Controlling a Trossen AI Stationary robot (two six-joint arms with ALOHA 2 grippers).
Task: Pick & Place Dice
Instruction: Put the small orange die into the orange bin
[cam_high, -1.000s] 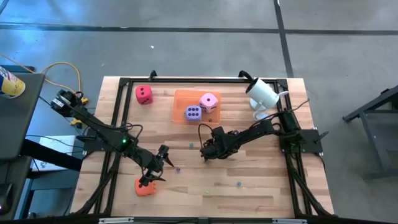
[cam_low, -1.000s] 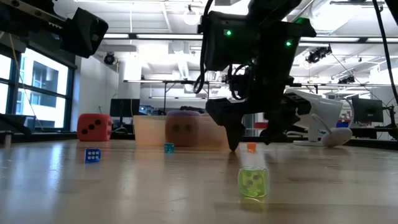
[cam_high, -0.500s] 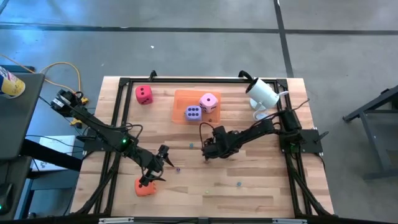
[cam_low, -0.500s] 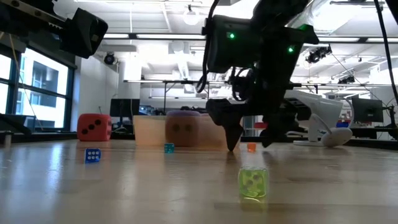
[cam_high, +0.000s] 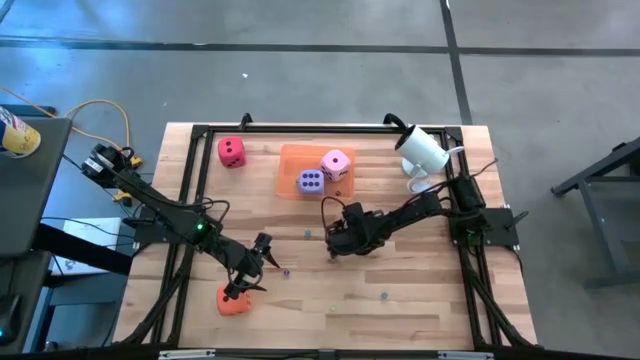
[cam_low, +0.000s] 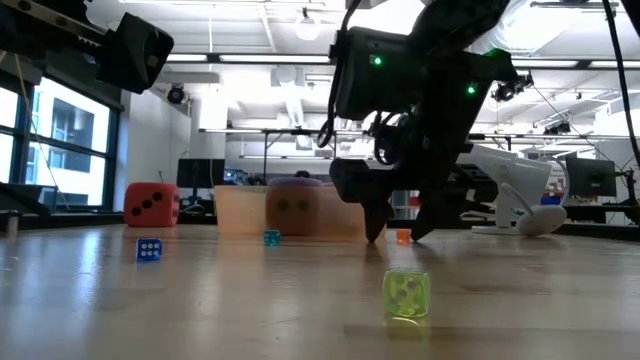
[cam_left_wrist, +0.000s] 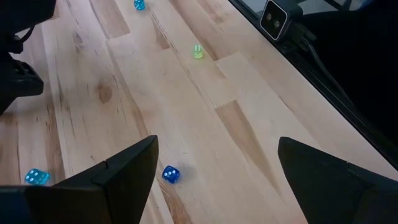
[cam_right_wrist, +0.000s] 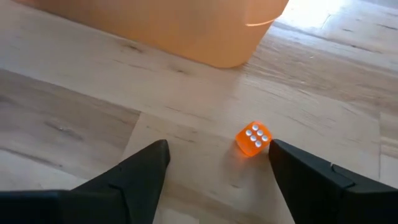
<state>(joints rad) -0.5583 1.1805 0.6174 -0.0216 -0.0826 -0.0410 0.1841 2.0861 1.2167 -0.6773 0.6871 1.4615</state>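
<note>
**Dice: two in the tray, seven still out**

Dice are partly sorted. The right arm's fingers (cam_right_wrist: 214, 180) stand apart, empty, low over a small orange die (cam_right_wrist: 253, 139) on the bench (cam_high: 420, 290), just short of the orange tray (cam_high: 290, 165). The left arm's fingers (cam_left_wrist: 214, 171) also gape empty, beside the big orange die (cam_high: 233, 302). The pink die (cam_high: 336, 164) and purple die (cam_high: 310, 181) sit in the tray; the red die (cam_high: 231, 151) waits outside. Less than half seems done.

A gripper (cam_low: 393, 235) hangs open just over the table (cam_low: 200, 300), behind a small green die (cam_low: 407, 294); a red die (cam_low: 152, 204) sits far back.
</note>
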